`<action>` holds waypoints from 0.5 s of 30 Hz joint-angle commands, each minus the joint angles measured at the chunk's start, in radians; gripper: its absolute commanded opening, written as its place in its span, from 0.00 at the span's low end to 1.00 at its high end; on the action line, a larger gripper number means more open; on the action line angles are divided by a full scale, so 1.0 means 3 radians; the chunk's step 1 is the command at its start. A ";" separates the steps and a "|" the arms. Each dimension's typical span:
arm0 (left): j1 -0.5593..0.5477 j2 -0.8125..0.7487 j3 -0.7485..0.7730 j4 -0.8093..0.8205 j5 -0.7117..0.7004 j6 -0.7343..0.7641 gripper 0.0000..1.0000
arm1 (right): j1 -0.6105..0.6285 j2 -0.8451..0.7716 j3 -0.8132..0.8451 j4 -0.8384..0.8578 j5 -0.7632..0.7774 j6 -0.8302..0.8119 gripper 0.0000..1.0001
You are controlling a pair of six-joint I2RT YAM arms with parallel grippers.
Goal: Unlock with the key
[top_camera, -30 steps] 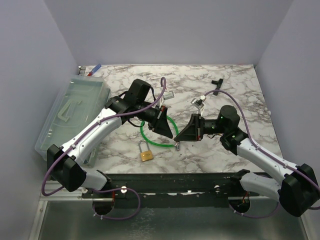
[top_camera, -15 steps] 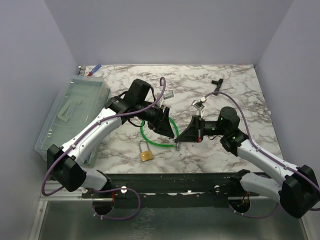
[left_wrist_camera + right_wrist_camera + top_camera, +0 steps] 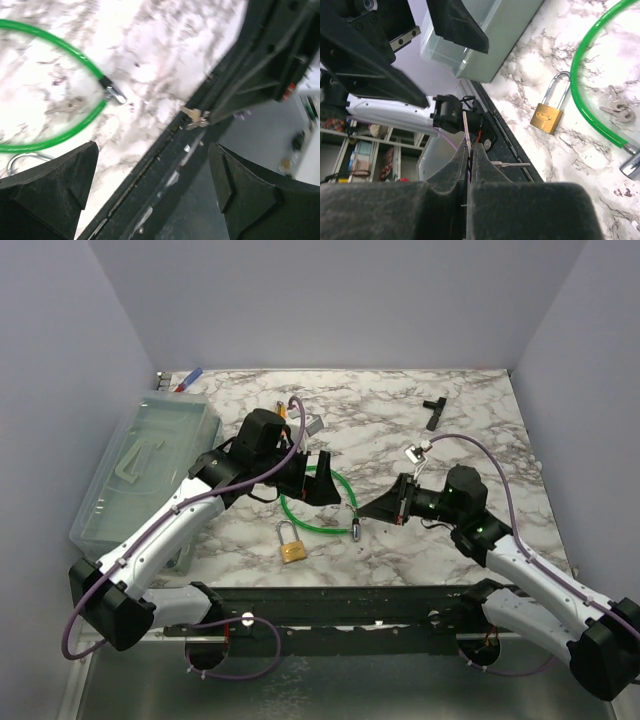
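My right gripper [image 3: 363, 514] [image 3: 470, 145] is shut on the key [image 3: 466, 127], a thin silvery blade seen edge-on that sticks out past the fingertips. In the left wrist view the key [image 3: 195, 116] shows at the tip of the right gripper, over the table's near edge. The small brass padlock [image 3: 292, 549] [image 3: 547, 117] lies flat on the marble, shackle closed, to the near left of that gripper. My left gripper [image 3: 335, 490] [image 3: 152, 150] is open and holds nothing. It hovers over the green cable loop [image 3: 300, 515] [image 3: 50, 142].
A clear plastic bin [image 3: 150, 465] fills the left side. A black T-shaped tool [image 3: 433, 410] lies at the back right. The cable's metal end [image 3: 115, 94] rests near the black front rail [image 3: 350, 600]. Other small silvery keys [image 3: 616, 109] lie inside the loop.
My left gripper has opened and drawn back to the left, away from the right gripper's tip. The right gripper has closed on the key and sunk a little.
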 commanded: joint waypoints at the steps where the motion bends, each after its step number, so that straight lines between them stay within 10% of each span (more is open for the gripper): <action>1: 0.0022 -0.0292 -0.0386 0.0387 -0.1024 -0.0371 0.99 | 0.0022 -0.0160 -0.0162 -0.0046 0.0442 0.0104 0.00; 8: 0.0025 -0.0097 -0.0396 0.0256 -0.1070 -0.0516 0.93 | 0.0022 -0.0222 -0.0185 -0.0304 0.0768 0.0192 0.00; 15: 0.0005 0.0264 -0.0338 0.0082 -0.1199 -0.0857 0.88 | 0.0021 -0.0659 -0.0159 -0.1438 0.2276 0.0516 0.00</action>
